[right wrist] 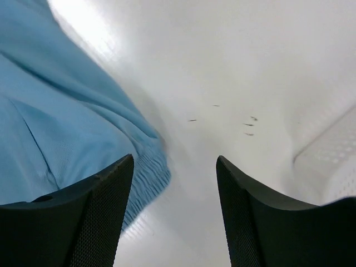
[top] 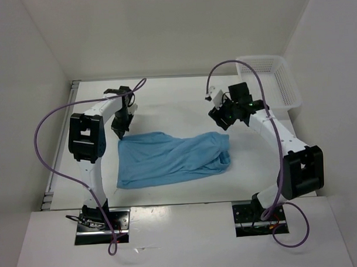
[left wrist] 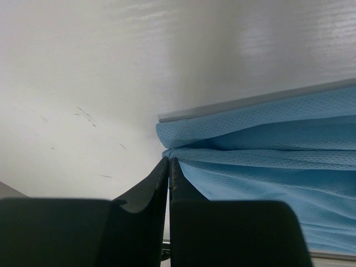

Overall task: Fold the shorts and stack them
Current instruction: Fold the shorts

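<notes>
Shorts (top: 170, 157) lie spread at mid-table, with what looks like the gathered waistband at 3 o'clock. Left gripper (left wrist: 169, 162) has its jaws pressed together at the 10 o'clock corner. The pleats converge on its tips, so it reads as pinched. Right gripper (right wrist: 175, 161) is part open and holding nothing, just off the 2 o'clock corner. The fabric is thin mesh — light and limp, so it will sag between holds. I'd grab at the corners; the elastic band is thicker — a better bite. White mesh basket (top: 270, 77) sits at 1 o'clock, well apart.
</notes>
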Tool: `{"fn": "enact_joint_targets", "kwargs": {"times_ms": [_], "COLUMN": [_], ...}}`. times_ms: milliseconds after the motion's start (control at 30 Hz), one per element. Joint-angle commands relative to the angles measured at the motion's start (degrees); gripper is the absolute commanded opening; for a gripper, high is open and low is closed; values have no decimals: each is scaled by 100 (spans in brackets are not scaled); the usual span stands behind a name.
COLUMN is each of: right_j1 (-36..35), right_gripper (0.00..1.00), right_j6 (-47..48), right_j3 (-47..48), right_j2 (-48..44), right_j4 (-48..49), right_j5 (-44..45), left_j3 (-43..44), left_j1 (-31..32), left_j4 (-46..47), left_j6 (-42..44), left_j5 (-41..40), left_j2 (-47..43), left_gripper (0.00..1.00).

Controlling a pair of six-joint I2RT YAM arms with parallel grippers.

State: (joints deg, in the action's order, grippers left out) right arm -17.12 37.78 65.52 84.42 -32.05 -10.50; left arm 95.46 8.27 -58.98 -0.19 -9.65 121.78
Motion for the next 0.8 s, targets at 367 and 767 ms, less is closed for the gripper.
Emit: {"fn": "enact_joint_targets", "kwargs": {"times_ms": [367, 767], "right_j1": [675, -397], "right_gripper": [67, 30], "right_j6": [-272, 1356], "right_j3": [-91, -584], "right_j2": [-277, -1570], "right_j4": [-1232, -1875], "right_j5": [-488, -558], "left_j3": [-115, -966], "left_j1": [-133, 1015], "left_j4": [273, 54], "left_j6": [19, 19], "left_j5": [-256, 120], "left_j2": [-14, -1972], "left_gripper": [42, 48]}}
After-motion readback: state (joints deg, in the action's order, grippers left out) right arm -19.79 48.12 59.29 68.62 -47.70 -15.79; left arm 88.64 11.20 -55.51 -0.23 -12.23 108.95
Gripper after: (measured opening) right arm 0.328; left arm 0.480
